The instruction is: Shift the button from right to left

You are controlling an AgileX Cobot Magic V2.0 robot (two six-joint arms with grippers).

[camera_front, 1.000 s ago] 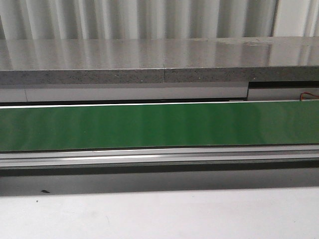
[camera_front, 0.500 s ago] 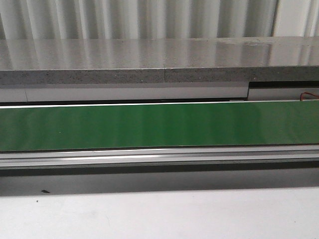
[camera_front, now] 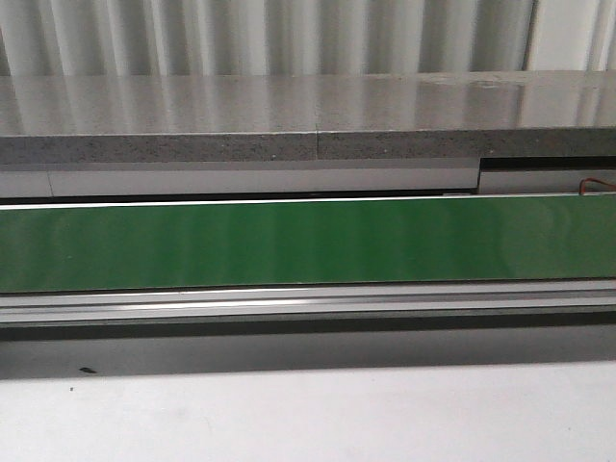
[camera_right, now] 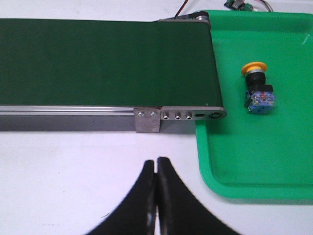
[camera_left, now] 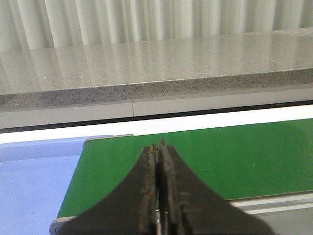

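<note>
The button [camera_right: 257, 87], with a yellow cap, dark body and blue block, lies on its side in a green tray [camera_right: 293, 161] in the right wrist view, beside the end of the green conveyor belt [camera_right: 98, 58]. My right gripper [camera_right: 156, 161] is shut and empty over the white table, well short of the tray. My left gripper [camera_left: 158, 145] is shut and empty above the belt's other end [camera_left: 220, 161]. Neither gripper nor the button shows in the front view, which holds only the belt [camera_front: 308, 241].
A blue tray [camera_left: 34, 181] lies beside the belt end under my left gripper. A grey stone shelf [camera_front: 308, 115] runs behind the belt. The belt's metal frame [camera_right: 181, 115] ends next to the green tray. Wires [camera_front: 599, 183] show at the far right.
</note>
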